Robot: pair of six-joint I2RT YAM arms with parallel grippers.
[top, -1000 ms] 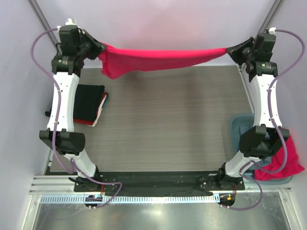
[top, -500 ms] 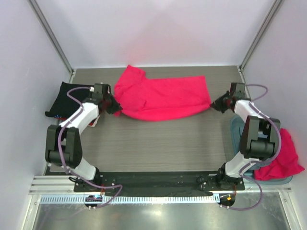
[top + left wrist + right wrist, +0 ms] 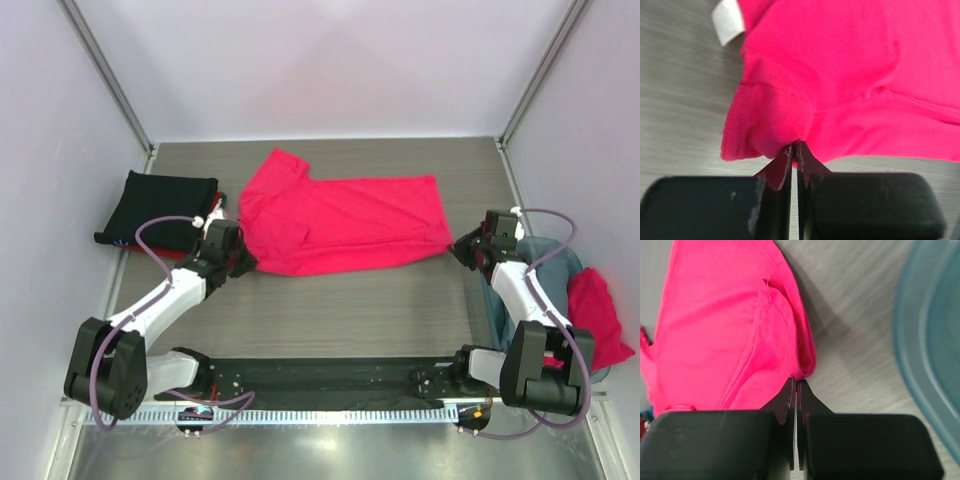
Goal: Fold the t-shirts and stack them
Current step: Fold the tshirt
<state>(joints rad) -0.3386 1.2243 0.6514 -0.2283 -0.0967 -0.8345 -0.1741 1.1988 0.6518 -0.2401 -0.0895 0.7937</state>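
Both arms have drawn back toward their bases since half a second ago, dragging the shirt a little nearer over the table [image 3: 350,305]; a second ago it hung stretched in the air between them. The pinkish-red t-shirt [image 3: 345,225] now lies spread almost flat across the far middle of the wood-grain top, one sleeve poking up at its far-left corner.

At the right edge stands a blue bin [image 3: 545,258], with a second pinkish-red shirt [image 3: 598,312] draped over its outer side. At the far left sits a folded stack [image 3: 160,203], a black shirt on top and a red edge showing beneath, just beside the spread shirt but apart from it.

The left gripper [image 3: 247,264] is low at the shirt's near-left corner, its fingers [image 3: 785,162] pinched tight on a bunched fold of hem. The right gripper [image 3: 458,250] is clamped likewise on the near-right corner, between shirt and bin rim [image 3: 932,340]. A white neck label [image 3: 729,21] lies flat on the tabletop, sticking out from the shirt's edge.
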